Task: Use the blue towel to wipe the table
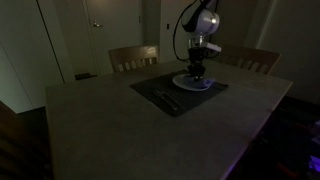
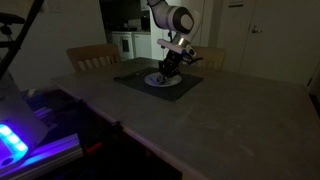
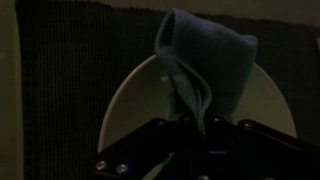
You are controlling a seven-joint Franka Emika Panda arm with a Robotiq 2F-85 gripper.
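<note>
The blue towel (image 3: 205, 60) hangs as a bunched fold from my gripper (image 3: 192, 125), which is shut on its lower end. Behind it in the wrist view lies the round white plate (image 3: 130, 100) on the dark placemat (image 3: 70, 70). In both exterior views my gripper (image 1: 196, 70) (image 2: 167, 68) stands just over the plate (image 1: 193, 84) (image 2: 162, 81) at the far side of the grey-beige table (image 1: 120, 120) (image 2: 220, 120). The towel shows as a small blue patch under my gripper in the exterior views.
Cutlery (image 1: 165, 99) lies on the placemat (image 1: 180, 95) beside the plate. Wooden chairs (image 1: 133, 57) (image 1: 252, 59) stand at the far edge of the table. A lit blue device (image 2: 12, 140) sits near one table corner.
</note>
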